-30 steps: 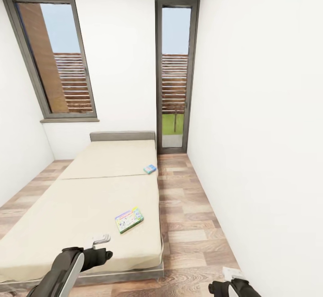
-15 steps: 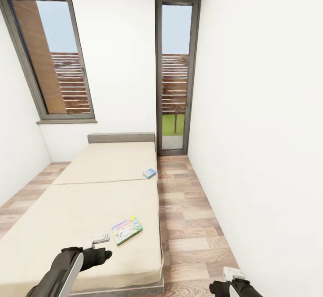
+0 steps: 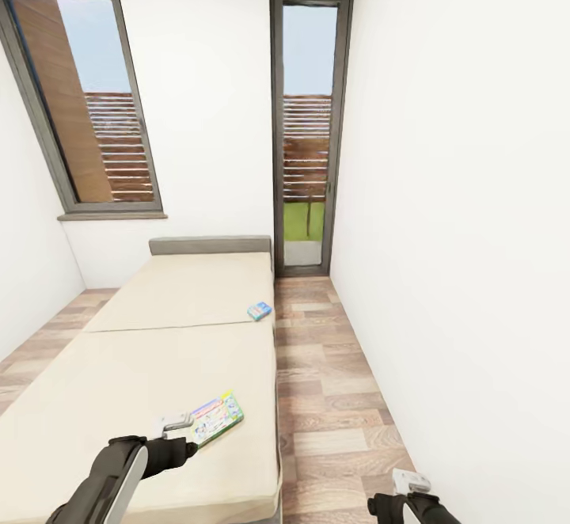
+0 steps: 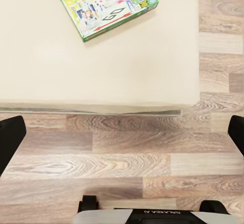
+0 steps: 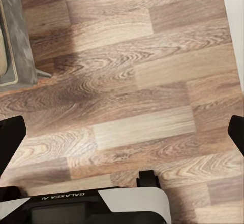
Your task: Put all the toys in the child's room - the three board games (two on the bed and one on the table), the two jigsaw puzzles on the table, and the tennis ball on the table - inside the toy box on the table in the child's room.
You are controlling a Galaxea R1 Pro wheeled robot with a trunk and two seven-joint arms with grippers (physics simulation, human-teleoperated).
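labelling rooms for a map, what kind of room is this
Probably a bedroom, likely a child's: a large low bed with a cream mattress, two colourful board games lying on it, and wood-plank floor.

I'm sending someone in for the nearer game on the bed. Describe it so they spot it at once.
Find the big cream bed under the window. Near its foot end, by the edge facing the wooden floor, lies a flat green-edged game box with a cartoon cover. The other box up the bed is smaller-looking and blue.
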